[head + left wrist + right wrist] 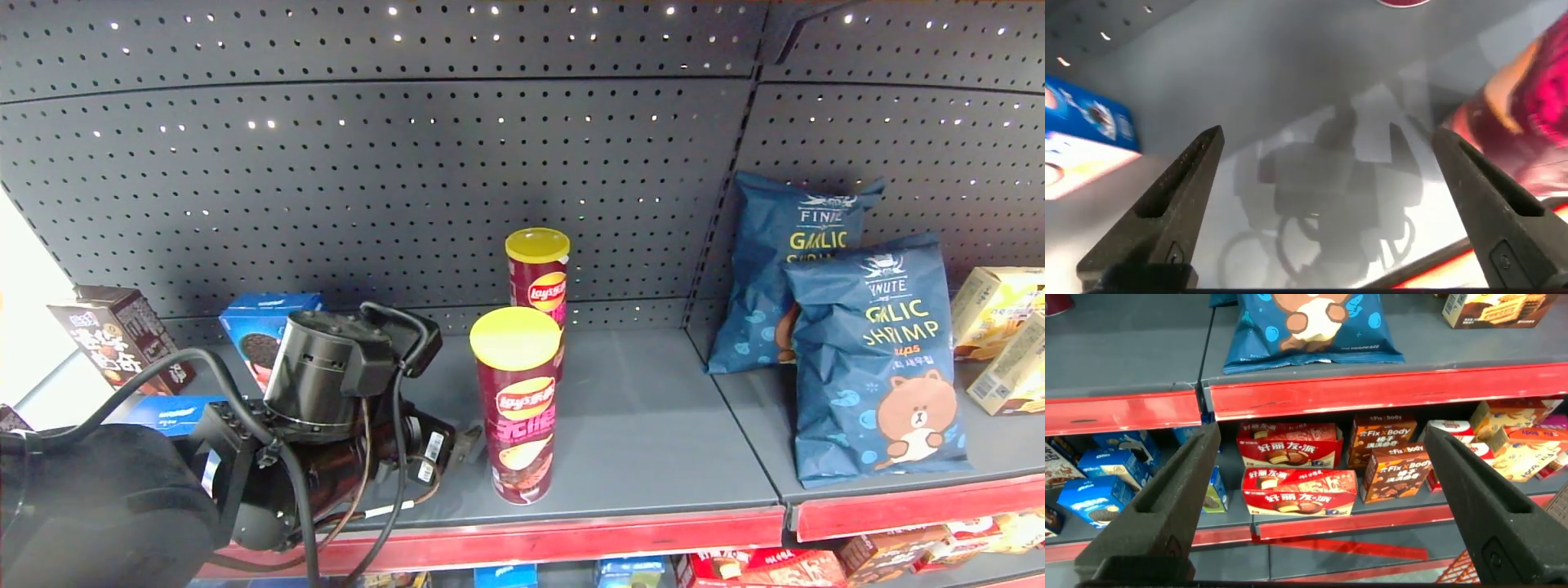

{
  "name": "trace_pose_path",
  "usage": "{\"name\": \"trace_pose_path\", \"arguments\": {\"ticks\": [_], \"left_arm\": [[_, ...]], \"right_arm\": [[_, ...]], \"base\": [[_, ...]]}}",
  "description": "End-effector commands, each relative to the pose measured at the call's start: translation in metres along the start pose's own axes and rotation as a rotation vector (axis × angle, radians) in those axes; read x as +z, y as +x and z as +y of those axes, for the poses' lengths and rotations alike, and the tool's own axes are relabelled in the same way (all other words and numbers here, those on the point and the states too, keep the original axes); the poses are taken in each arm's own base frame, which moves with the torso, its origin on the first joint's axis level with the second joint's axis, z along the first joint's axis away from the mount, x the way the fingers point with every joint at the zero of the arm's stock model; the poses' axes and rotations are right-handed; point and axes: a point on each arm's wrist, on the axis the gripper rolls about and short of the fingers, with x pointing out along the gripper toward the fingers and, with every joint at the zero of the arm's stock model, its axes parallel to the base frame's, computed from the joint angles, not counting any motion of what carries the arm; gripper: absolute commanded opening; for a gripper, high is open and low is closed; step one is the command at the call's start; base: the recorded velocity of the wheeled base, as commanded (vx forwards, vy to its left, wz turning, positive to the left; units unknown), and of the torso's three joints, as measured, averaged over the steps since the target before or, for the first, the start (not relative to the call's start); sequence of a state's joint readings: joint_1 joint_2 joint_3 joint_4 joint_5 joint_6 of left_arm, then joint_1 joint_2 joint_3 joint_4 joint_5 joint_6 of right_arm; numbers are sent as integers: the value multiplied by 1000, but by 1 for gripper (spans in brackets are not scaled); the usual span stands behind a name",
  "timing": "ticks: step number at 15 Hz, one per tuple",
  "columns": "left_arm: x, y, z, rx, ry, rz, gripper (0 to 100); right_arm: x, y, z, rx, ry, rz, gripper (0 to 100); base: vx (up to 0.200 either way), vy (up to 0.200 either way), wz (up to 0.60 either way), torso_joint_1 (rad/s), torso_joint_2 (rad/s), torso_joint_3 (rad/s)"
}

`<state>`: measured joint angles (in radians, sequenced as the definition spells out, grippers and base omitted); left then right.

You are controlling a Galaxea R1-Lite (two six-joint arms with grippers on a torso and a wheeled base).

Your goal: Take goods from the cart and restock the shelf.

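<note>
Two maroon chip cans with yellow lids stand upright on the grey shelf (653, 425): one near the front edge (519, 408), one behind it by the back panel (539, 282). My left gripper (467, 441) sits low on the shelf just left of the front can, open, with nothing between its fingers. In the left wrist view the left gripper (1327, 139) hovers over bare shelf, and the front can (1527, 122) is beside one finger. My right gripper (1323, 433) is open and empty in front of the lower shelves.
A blue cookie box (265, 327) and a brown box (118, 331) stand left of my arm. Two blue snack bags (878, 359) and yellow boxes (1004, 335) fill the right bay. Red boxes (1298, 490) and brown boxes (1392, 457) stock the lower shelves.
</note>
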<state>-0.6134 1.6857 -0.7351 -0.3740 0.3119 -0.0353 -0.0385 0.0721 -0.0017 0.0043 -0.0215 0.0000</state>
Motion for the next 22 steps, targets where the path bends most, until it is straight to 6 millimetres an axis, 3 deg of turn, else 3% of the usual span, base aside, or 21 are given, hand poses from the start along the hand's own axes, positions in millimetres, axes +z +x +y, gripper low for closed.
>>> {"name": "trace_pose_path", "arguments": {"ticks": [1,22], "left_arm": [[0,-2,-3,2,-14,4,100],[1,8,-20,-18,-1,16,100]], "right_arm": [[0,0,0,0,0,2,100],[0,0,0,0,0,2,100]], "base": [[0,0,0,0,0,0],[0,0,0,0,0,0]]}}
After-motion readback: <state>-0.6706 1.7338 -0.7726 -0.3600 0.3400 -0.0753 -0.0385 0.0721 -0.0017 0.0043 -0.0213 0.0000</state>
